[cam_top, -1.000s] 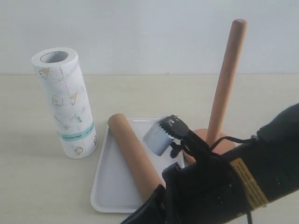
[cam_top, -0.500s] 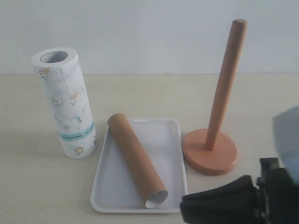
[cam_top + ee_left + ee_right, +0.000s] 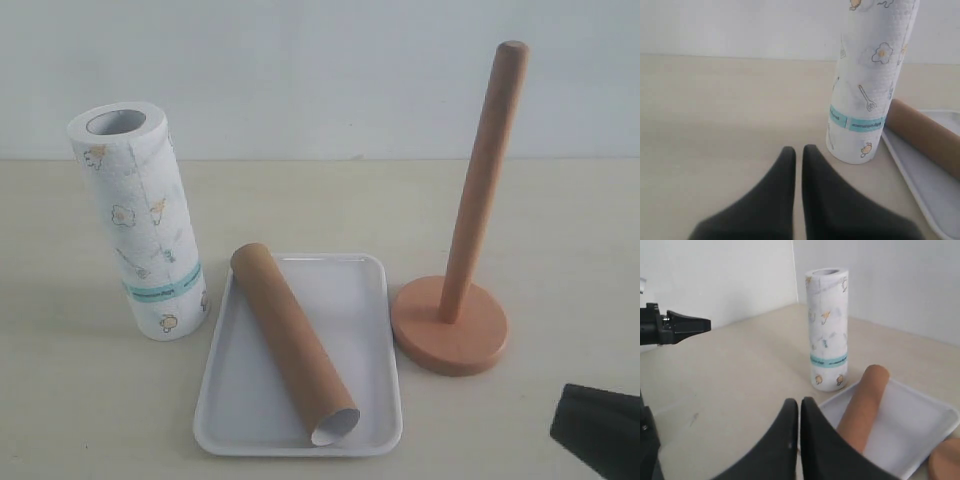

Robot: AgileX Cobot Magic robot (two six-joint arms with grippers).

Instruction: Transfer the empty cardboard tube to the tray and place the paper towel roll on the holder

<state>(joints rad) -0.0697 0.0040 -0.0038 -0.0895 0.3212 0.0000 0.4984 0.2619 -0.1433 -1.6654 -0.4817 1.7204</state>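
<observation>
Only the exterior view shows the whole holder (image 3: 482, 170); tube (image 3: 290, 340) in tray (image 3: 368, 345), roll (image 3: 140, 220) upright at its left edge. Wrist views: left gripper (image 3: 798, 152), right gripper (image 3: 799, 405) jaws nearly closed, empty.

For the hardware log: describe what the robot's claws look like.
The left claw and the right claw look alike. Each has two matte black fingers, broad at the root and tapering to blunt rounded tips. No cables or markings show on them.

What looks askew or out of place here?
Only the cardboard tube: it lies diagonally in the tray, its far end riding over the rim near the paper towel roll. Nothing looks spilled or damaged.
</observation>
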